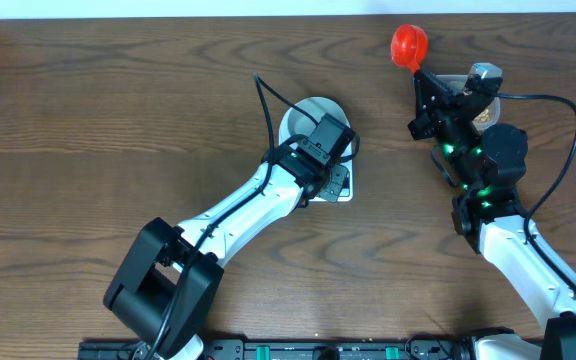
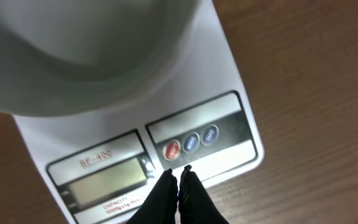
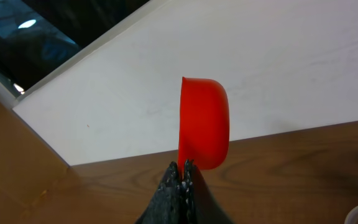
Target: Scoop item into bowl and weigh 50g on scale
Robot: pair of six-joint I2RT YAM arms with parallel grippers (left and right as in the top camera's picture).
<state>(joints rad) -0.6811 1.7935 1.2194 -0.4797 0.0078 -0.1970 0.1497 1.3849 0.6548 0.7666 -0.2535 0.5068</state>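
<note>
Centrally, the pale bowl sits on the white scale. The left gripper, jaws closed on nothing, hovers by its buttons. Upper right, the right gripper clamps a red scoop by its handle above barely visible beans. These are likely hard, light and roll-prone, so keep the scoop level.

Two arms are reaching over one table where one scale, one bowl, one red scoop and one partly hidden tub are showing, the scale displaying three round buttons and one screen.
</note>
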